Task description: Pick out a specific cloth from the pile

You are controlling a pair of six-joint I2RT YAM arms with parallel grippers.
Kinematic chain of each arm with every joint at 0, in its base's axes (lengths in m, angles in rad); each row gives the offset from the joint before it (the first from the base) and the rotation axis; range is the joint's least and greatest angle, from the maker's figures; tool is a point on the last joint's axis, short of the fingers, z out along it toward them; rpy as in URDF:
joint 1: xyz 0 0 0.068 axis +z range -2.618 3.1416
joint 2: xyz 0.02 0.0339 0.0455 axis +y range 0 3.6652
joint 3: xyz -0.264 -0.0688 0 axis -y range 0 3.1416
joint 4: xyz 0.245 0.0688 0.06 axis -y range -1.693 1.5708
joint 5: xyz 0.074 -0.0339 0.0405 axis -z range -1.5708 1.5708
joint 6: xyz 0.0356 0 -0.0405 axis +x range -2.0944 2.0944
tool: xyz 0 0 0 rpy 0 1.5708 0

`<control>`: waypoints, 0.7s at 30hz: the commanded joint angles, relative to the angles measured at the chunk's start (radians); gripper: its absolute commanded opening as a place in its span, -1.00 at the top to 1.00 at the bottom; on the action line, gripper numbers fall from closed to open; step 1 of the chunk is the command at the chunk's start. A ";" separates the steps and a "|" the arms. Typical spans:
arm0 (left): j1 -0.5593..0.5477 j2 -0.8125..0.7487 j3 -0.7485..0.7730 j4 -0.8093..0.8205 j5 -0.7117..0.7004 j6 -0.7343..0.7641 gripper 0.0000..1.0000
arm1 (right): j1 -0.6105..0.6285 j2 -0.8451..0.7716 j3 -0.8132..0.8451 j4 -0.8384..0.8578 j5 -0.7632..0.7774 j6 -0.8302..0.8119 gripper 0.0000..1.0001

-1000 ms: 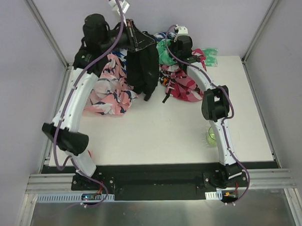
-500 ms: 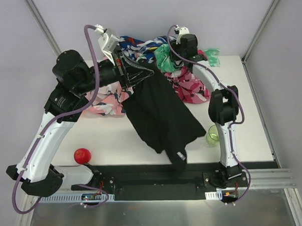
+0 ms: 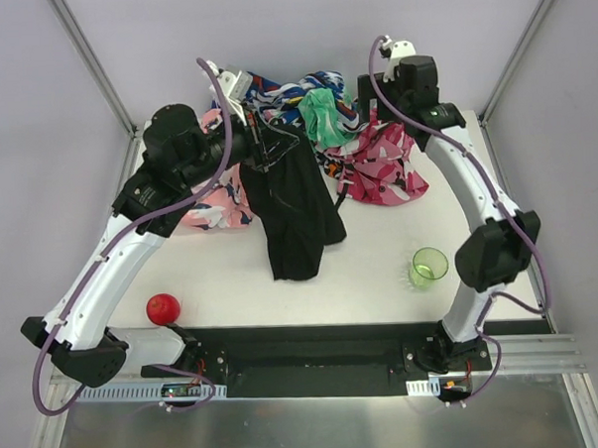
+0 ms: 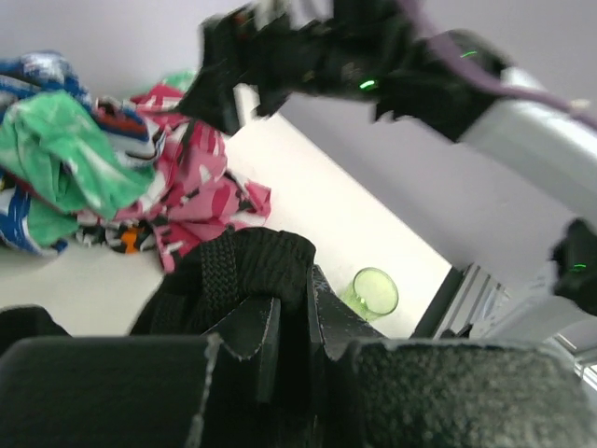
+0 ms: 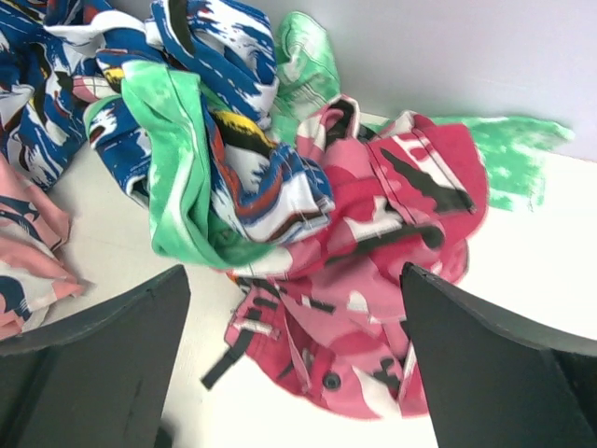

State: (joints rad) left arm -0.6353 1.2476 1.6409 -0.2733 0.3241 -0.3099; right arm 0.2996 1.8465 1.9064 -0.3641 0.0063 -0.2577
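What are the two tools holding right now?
Left tool: closed on the plain black soft fabric cloth.
Right tool: open, holding nothing.

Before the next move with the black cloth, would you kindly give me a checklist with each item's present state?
1. Left gripper shut on the black cloth: ok, fabric is pinched between its fingers.
2. Black cloth free of the pile: cannot tell; its top lies close beside it.
3. Cloth's lower end off the table: cannot tell from above.
4. Right gripper open and holding nothing: ok, it is above the pile.
5. Green cup upright and apart from the cloth: ok.
6. Red ball apart from the cloth: ok.
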 commanded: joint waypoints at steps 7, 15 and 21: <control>-0.024 -0.071 -0.259 0.037 0.009 -0.080 1.00 | 0.003 -0.519 -0.482 -0.087 0.354 0.211 -0.92; -0.155 -0.184 -0.371 0.039 -0.022 -0.066 1.00 | 0.001 -0.984 -1.021 0.001 0.442 0.408 -0.92; -0.162 -0.221 -0.496 0.043 -0.198 -0.090 1.00 | 0.001 -1.280 -1.270 0.014 0.439 0.488 -0.92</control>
State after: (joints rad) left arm -0.7986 1.0420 1.2129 -0.2867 0.2779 -0.3775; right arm 0.3012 0.7074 0.7261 -0.3973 0.4183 0.1394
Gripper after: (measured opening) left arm 0.052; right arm 0.958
